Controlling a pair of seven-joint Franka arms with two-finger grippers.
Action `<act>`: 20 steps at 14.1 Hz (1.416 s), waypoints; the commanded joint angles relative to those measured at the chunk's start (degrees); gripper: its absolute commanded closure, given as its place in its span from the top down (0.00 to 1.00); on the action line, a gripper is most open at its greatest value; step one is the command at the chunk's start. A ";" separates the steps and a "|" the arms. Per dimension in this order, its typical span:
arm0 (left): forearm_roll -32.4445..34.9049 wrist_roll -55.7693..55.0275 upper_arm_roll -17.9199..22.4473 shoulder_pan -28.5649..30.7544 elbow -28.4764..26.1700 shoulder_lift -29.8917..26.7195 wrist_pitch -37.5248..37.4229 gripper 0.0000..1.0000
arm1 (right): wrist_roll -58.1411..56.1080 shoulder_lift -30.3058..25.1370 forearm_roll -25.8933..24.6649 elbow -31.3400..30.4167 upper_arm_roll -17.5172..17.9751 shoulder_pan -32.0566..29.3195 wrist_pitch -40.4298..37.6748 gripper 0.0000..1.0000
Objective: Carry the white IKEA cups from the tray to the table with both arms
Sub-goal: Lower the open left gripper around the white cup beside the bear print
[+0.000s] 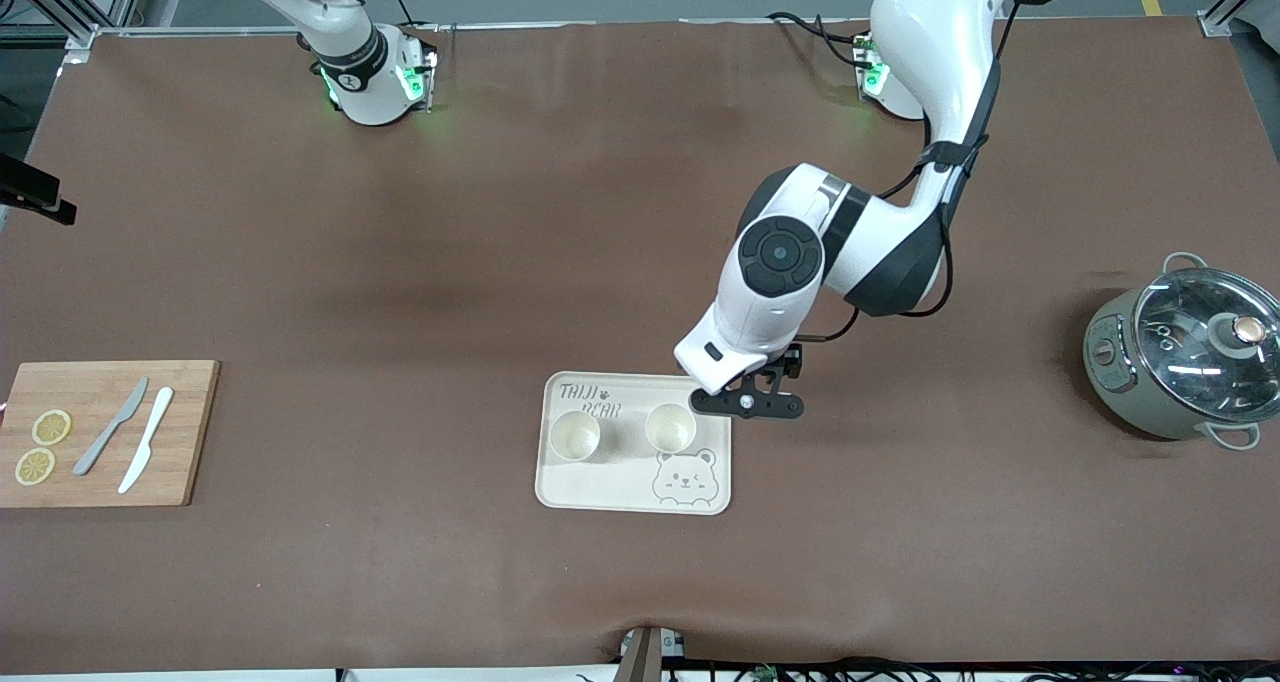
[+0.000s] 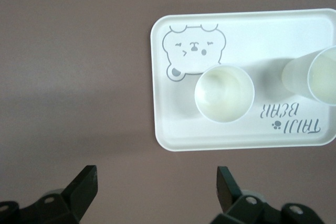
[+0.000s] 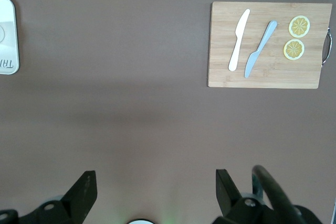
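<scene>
Two white IKEA cups are seen upright and open-mouthed on a cream bear-printed tray (image 1: 600, 492), both empty. The first cup (image 1: 575, 435) stands toward the tray's edge at the right arm's end; the second cup (image 1: 670, 427) stands near the tray's edge at the left arm's end, just above the printed bear face (image 1: 685, 477). The two cups are set apart, not touching, in the tray's half farther from the front camera, beneath the "TAIJI BEAR" lettering (image 1: 590, 400). The tray lies flat on the brown table (image 1: 400, 262), about midway along the table and toward the edge nearer the front camera.

The left gripper (image 1: 752, 402) is held over the tray's corner at the left arm's end, beside the second cup. Its fingers (image 2: 84, 187) are spread wide and nothing is held between them. In the left wrist view both cups are visible, the nearer one (image 2: 224, 93) whole and the other (image 2: 315, 77) partly cut off by the frame.

The right gripper (image 3: 152, 192) is seen in its own wrist view and partly at the left edge of the front view, raised over bare table with fingers wide and empty; the right arm waits near its base.

A wooden cutting board (image 1: 180, 462) lies at the right arm's end of the table, carrying two lemon slices (image 1: 51, 427), a grey knife (image 1: 110, 427) and a white knife (image 1: 146, 452). A grey pot (image 1: 1120, 372) with a glass lid (image 1: 1210, 327) stands at the left arm's end.
</scene>
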 commanded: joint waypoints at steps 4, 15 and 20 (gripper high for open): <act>1.26 -0.86 0.75 -0.56 15.43 12.38 -0.44 1.00 | 1.23 -0.76 -1.28 -0.69 -0.54 1.11 -0.25 1.00; 1.18 -0.94 2.06 -0.91 16.33 17.84 6.50 1.00 | 1.23 -0.76 -1.28 -0.69 -0.54 1.11 -0.16 1.00; 1.18 -0.94 2.33 -0.91 15.98 18.81 8.52 1.00 | 1.23 -0.76 -1.28 -0.69 -0.54 1.11 -0.25 1.00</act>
